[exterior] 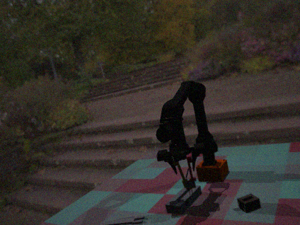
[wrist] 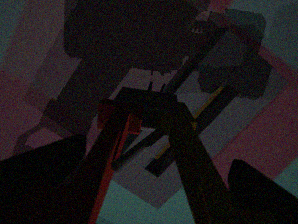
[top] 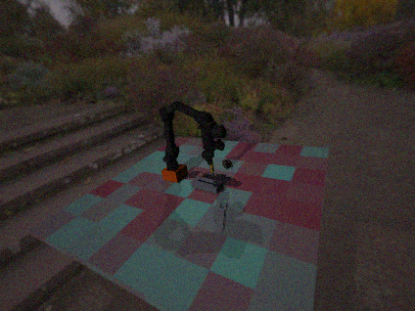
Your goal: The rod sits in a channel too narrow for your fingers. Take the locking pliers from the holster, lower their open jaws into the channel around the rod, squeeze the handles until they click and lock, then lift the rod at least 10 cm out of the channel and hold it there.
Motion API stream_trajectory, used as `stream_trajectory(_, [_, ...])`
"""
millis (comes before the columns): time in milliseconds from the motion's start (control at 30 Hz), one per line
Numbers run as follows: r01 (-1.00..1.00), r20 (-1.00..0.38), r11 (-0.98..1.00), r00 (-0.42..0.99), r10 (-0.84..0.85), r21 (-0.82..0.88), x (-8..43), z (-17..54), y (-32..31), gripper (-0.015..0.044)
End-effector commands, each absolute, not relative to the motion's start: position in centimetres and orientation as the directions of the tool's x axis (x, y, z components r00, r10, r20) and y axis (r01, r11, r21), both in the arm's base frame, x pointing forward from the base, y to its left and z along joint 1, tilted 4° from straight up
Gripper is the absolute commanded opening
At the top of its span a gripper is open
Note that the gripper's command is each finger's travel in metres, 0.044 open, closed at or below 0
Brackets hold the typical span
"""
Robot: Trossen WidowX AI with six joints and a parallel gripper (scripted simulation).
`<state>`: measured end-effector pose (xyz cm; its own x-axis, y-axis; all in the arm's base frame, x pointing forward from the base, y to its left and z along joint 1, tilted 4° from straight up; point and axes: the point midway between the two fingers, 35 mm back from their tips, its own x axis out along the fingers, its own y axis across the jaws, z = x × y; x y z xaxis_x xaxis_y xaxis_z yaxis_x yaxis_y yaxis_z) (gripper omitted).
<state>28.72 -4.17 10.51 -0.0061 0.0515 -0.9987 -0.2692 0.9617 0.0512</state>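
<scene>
The patchwork mat lay under everything, and the black arm rose from its orange base and bent down over the grey block. The small dark holster stood apart from the block, with no pliers in it. The gripper had its fingers well apart but clamped on the spread handles of the pliers, one handle red and one yellow, jaws pointing down.

A thin dark implement lay on the mat in front of the block. Dark lengths and a thin yellow strip ran along the block in the wrist view; I could not tell which was the rod, though it seemed to be down in its channel, and nothing showed as lifted.

Taking the pliers looked done; the step in hand was judged to be lining them up for lowering. The next move called for turning and centring the open jaws over the rod, then going straight down without squeezing early. A skewed approach could have caught a jaw on the channel's edge.
</scene>
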Motion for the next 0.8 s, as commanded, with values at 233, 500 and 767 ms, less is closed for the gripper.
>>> stream_trajectory(233, [-0.094, -0.999, 0.995, -0.007, 0.045, 0.045, 27.7, 10.4, -5.8, 0.0320])
stream_trajectory(500, [0.021, -0.999, 0.999, -0.010, 0.045, 0.044, 26.9, 10.3, -6.8, 0.0320])
stream_trajectory(767, [0.136, -0.999, 0.990, -0.012, 0.044, 0.042, 26.2, 10.1, -7.8, 0.0320])
